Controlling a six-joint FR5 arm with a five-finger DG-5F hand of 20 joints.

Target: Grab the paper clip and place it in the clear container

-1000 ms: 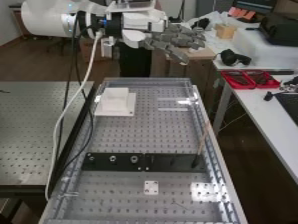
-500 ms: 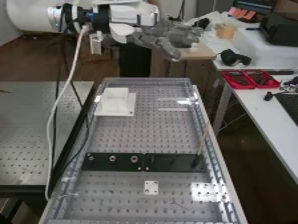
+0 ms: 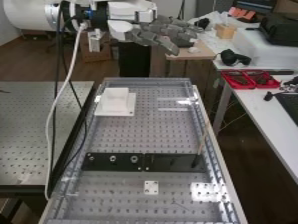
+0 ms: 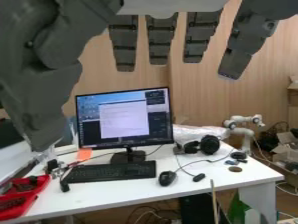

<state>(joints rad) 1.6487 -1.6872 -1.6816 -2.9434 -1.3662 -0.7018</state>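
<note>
One hand point(image 3: 163, 36), fingers extended and open, shows past the worktop's point(image 3: 146, 137) far edge. Near its near edge lies a thin piece, perhaps the paper clip point(image 3: 179, 204), long axis slanting towards the near right corner.

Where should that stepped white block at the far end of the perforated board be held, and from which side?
Probably from above, by the raised top, with fingers on its near and far faces. The top stands over a wider, flat base lying low on the perforated board, and in the high view the left side sits close to the frame.
</note>
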